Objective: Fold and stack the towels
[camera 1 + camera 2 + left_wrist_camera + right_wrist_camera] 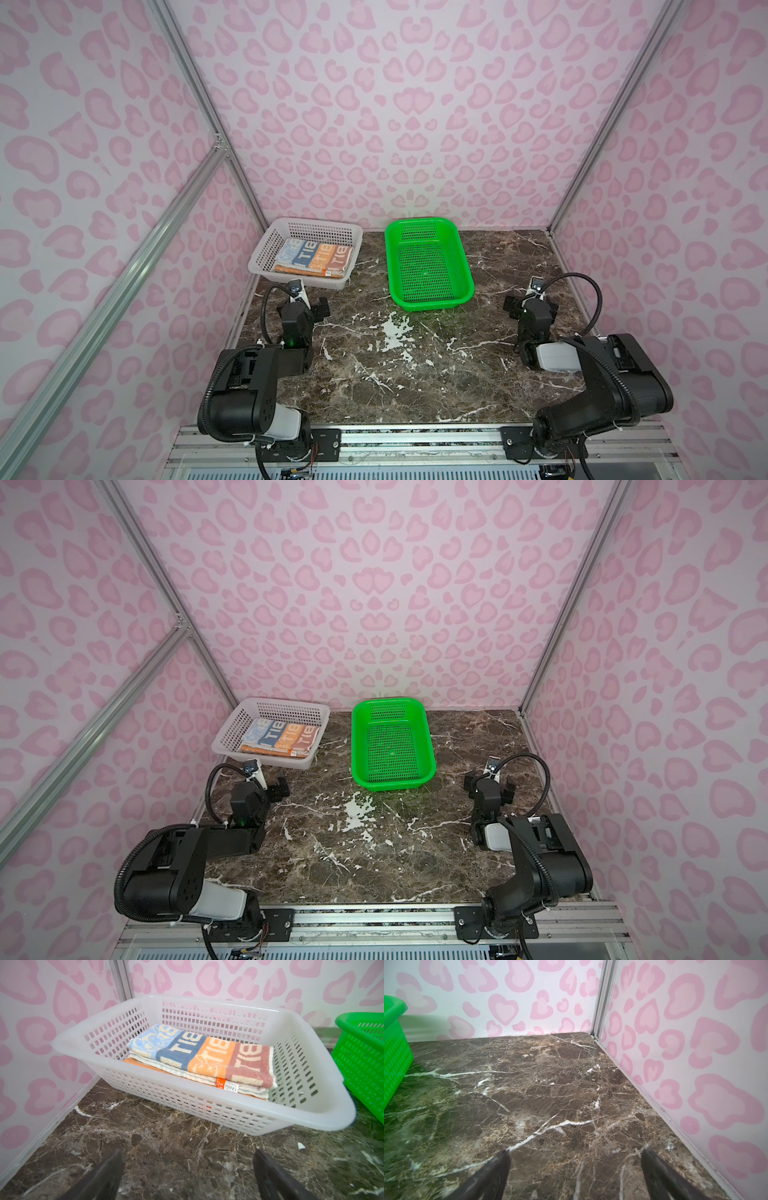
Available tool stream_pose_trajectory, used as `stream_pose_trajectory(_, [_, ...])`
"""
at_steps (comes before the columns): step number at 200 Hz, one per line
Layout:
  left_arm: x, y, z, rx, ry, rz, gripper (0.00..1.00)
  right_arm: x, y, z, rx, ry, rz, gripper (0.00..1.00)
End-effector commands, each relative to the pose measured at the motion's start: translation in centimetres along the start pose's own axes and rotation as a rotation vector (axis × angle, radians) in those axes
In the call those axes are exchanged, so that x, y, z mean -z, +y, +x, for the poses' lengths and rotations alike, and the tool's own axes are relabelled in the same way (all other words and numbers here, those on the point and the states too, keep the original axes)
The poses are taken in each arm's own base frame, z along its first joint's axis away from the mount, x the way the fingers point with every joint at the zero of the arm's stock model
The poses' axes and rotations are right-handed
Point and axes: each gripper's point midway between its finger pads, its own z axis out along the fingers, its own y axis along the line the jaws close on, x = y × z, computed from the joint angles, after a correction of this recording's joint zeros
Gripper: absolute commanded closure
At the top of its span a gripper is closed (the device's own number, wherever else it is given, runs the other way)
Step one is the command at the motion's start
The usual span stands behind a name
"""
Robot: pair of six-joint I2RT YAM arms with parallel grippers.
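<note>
Inside white basket [324,1113], folded towels [199,1053] lettered "TIE", orange tag [220,1083], barcode sticker [231,1086]

towels [314,259]: folded stack in white basket [266,249], just left of green basket [432,306] | left gripper [306,306]: front-left of green basket | right gripper [530,307]: right of green basket
</note>
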Motion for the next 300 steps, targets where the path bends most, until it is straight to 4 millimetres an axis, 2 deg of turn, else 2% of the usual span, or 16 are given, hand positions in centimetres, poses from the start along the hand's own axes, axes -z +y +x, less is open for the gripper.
stream_pose_trajectory(1, [-0.1, 0.0, -1.1, -0.001, -0.040, -0.003, 0.02, 0.0, 0.0, -0.3, -0.013, -0.008, -0.001, 0.00])
stream_pose_trajectory(60, [0.0, 0.0, -1.2, 0.000, -0.043, -0.003, 0.02, 0.1, 0.1, -0.3, -0.010, -0.015, -0.007, 0.00])
stream_pose_trajectory(96, [-0.1, 0.0, -1.2, 0.000, -0.043, -0.001, 0.02, 2.2, 2.7, -1.5, 0.050, -0.065, -0.204, 0.00])
stream_pose_trajectory(113, [0.0, 0.0, -1.2, 0.000, -0.044, -0.002, 0.02, 0.9, 3.3, -0.9, 0.064, -0.030, -0.203, 0.00])
stream_pose_trajectory(127, [0.0, 0.0, -1.2, 0.000, -0.043, -0.001, 0.02, -0.4, 2.6, -0.1, 0.013, 0.000, -0.196, 0.00])
stream_pose_trajectory(300, [-0.1, 0.0, -1.2, 0.000, -0.040, -0.002, 0.02, -0.4, 2.7, 0.0, 0.011, 0.005, -0.231, 0.00])
